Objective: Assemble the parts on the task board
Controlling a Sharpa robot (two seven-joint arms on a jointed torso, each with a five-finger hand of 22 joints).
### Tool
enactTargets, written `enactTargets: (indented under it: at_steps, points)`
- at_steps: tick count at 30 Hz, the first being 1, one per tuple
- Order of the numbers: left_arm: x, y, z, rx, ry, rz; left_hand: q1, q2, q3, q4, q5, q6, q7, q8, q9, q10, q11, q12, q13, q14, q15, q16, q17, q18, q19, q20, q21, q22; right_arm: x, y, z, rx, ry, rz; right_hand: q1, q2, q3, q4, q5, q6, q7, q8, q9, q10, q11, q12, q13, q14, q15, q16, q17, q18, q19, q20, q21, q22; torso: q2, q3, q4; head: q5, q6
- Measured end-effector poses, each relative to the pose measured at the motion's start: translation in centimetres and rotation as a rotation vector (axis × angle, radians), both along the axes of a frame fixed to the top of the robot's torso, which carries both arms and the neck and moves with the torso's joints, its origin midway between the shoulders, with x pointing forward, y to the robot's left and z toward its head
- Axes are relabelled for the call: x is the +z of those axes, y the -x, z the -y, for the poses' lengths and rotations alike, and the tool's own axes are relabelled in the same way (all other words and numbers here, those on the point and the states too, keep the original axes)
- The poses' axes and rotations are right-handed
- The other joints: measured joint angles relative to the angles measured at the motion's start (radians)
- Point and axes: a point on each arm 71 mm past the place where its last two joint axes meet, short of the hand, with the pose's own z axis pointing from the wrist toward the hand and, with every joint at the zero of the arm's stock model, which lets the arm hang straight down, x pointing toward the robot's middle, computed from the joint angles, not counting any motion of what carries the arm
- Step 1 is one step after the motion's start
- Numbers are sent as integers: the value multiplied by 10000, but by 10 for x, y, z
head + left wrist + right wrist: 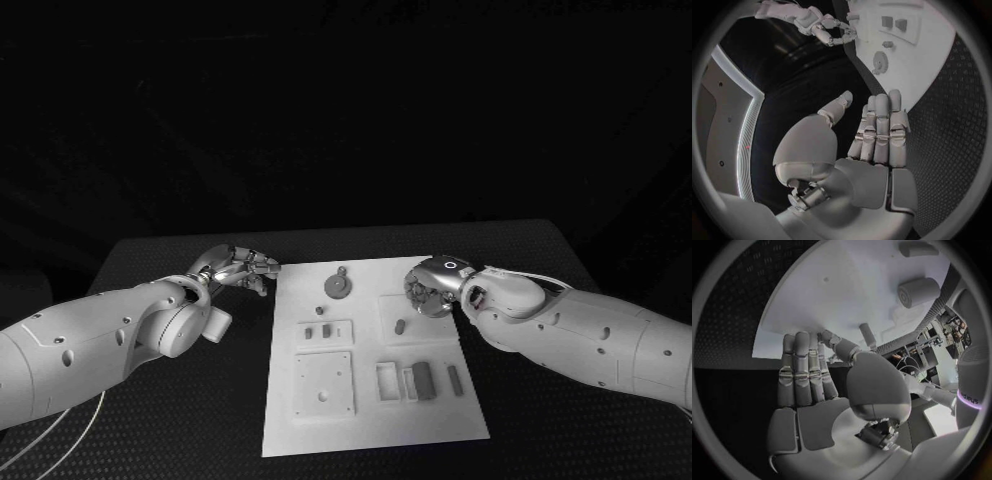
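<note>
The white task board (433, 420) lies in the middle of the table with grey parts on it: a round disc (338, 285) at the far end, a small peg (398, 325), a square plate (325, 383) and a bracket (404, 380). My left hand (238, 268) hovers beside the board's far left corner, fingers straight and apart from the thumb (873, 135), holding nothing. My right hand (433, 285) hangs over the board's far right part with fingers extended (811, 375) and nothing in it. A slim peg (867, 334) stands just beyond its thumb, and a thick cylinder (918, 291) lies farther off.
Two small blocks (325, 333) and a thin bar (454, 378) also sit on the board. Black textured table (173, 420) surrounds the board on both sides. A cable (43, 440) trails under my left arm.
</note>
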Motion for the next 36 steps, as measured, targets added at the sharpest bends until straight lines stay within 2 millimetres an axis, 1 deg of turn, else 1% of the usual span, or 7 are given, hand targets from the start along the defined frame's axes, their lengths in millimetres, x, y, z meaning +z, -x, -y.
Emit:
enactTargets:
  at_steps: [4,13,20,26,27,32,36]
  points:
    - [0,0,0,5,-4,-9,0,0,0,0,0,-10,-10,0,0,0,0,0,4,1,-1,0,10,0,34,33,0,0,-1,1,-1,31,19,124,56,37,-11,-12,-7,57,-17,54,86,165,-108,-262,0,82,-77,0,38,3,26,-26,61,9,0,0,0,-20,-2]
    - [0,-1,1,12,-11,-18,0,0,0,0,0,-11,-11,0,-1,0,-1,0,14,1,0,1,23,-1,34,34,0,1,-1,6,1,20,-56,292,94,75,-25,-24,-9,113,-28,53,86,322,-125,-398,-332,190,-144,60,82,-12,131,-127,154,9,0,-2,6,-41,-3]
    - [-1,-1,0,42,-29,-27,0,0,0,0,0,-46,24,0,-2,1,-1,0,26,74,-1,1,39,0,73,-1,0,1,-1,7,1,-61,-128,337,94,75,-26,-26,-9,108,-36,72,86,357,-160,-375,-292,205,-158,99,92,-16,131,-127,174,8,-4,-12,6,-38,1]
    - [-1,-2,-1,64,-41,-33,0,0,0,0,0,-47,23,0,-2,2,-2,0,35,73,-1,1,41,1,107,33,0,1,1,9,1,-71,-176,297,94,74,-28,-27,-9,154,-26,83,85,357,-159,-375,-291,207,-156,99,103,-20,151,-147,174,6,-3,-8,11,-14,1]
    - [-1,-2,-1,65,-42,-34,0,0,0,0,0,-47,24,0,-2,2,-2,0,36,73,-1,1,50,0,107,33,0,1,1,9,0,-51,-182,276,94,74,-28,-27,-9,170,-25,85,85,358,-159,-375,-291,207,-156,99,103,-66,167,-162,174,6,-3,-5,10,-9,0]
    - [-1,-2,0,63,-45,-43,1,0,0,0,0,-48,23,0,-2,2,-2,0,36,73,0,1,50,1,107,34,0,2,13,8,-3,56,-292,352,93,73,-30,-29,-10,202,-52,90,80,358,-159,-368,-270,221,-144,98,102,-68,168,-164,174,6,-3,-3,2,-2,0]
    - [-1,-2,1,50,-42,-51,1,0,0,0,0,-52,18,0,-2,3,-3,0,35,73,0,1,61,0,107,33,0,2,22,6,-4,72,-425,394,118,47,-40,-40,-38,298,-149,105,82,357,-159,-374,-275,221,-143,97,109,-66,169,-164,175,6,-3,-3,-1,-1,13]
